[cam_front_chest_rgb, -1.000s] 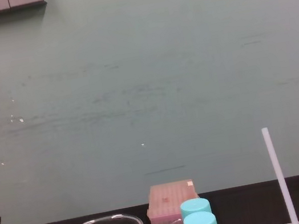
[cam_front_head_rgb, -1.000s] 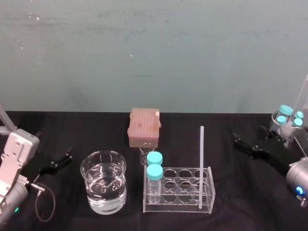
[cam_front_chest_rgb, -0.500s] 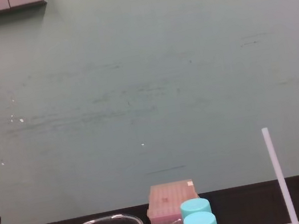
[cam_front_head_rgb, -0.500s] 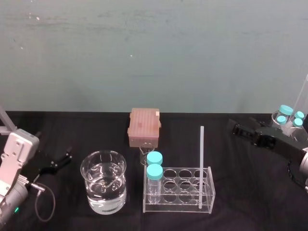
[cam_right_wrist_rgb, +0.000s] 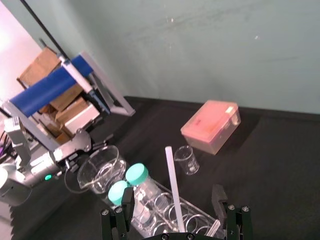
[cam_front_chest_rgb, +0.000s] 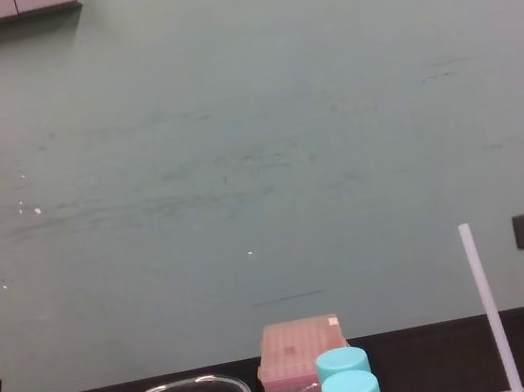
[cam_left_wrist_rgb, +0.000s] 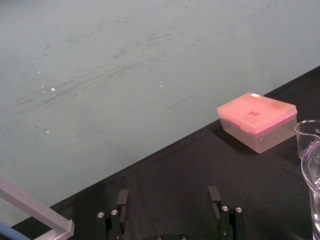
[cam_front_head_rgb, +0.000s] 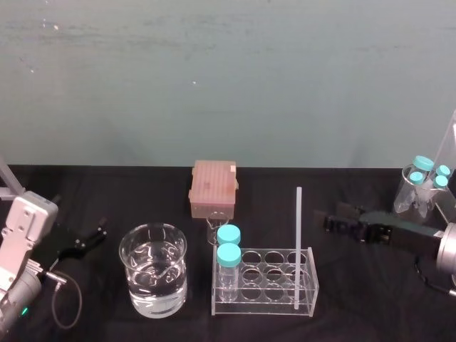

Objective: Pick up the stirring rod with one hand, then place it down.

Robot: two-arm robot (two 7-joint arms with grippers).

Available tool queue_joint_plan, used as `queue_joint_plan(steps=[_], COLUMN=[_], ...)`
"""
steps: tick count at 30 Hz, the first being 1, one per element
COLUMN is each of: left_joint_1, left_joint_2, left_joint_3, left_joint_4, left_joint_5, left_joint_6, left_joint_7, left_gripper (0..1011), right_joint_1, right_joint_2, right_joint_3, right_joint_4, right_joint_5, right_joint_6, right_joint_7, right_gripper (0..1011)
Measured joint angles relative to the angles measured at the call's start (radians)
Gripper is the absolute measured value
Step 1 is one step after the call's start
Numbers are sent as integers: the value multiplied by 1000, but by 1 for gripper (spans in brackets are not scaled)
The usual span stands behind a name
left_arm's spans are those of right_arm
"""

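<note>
Right gripper (cam_front_head_rgb: 333,217) has advanced toward the stirring rod (cam_front_head_rgb: 298,246) since half a second ago. Fingers apart. Rod stands just beyond the fingertips, untouched, upright in the clear rack (cam_front_head_rgb: 267,311). Left gripper (cam_front_head_rgb: 87,240) parked, fingers apart.

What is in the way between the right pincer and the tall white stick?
Nothing that I can see. The right pincer, open, hangs to the right of the stick, level with its upper part, above the rack, with only bare space between. The left pincer sits far left.
</note>
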State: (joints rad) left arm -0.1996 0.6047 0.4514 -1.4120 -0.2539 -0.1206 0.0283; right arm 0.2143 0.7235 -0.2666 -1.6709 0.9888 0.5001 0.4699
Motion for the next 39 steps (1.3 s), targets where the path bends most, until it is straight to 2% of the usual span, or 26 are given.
queue_joint_plan(steps=[5, 6, 9, 20, 29, 39], left_joint_1=[0, 0, 0, 0, 0, 0], left_joint_2=[0, 0, 0, 0, 0, 0], left_joint_3=[0, 0, 0, 0, 0, 0], left_joint_4=[0, 0, 0, 0, 0, 0], left_joint_5=[0, 0, 0, 0, 0, 0], left_joint_6=[0, 0, 0, 0, 0, 0], left_joint_7=[0, 0, 0, 0, 0, 0], left_gripper=[1005, 1005, 1005, 1005, 1005, 1005], right_joint_1=[46, 46, 82, 169, 200, 206], right_joint_2=[-5, -5, -14, -30, -32, -30], right_joint_3=[-52, -52, -97, -205, -237, -260], right_joint_4=[31, 31, 65, 139, 166, 181], right_joint_5=[-12, -12, -43, -110, -110, -102], right_joint_6=[11, 11, -3, -30, -80, -111], right_joint_7=[5, 5, 17, 50, 87, 87], right_gripper=[1004, 1004, 1004, 1004, 1004, 1004])
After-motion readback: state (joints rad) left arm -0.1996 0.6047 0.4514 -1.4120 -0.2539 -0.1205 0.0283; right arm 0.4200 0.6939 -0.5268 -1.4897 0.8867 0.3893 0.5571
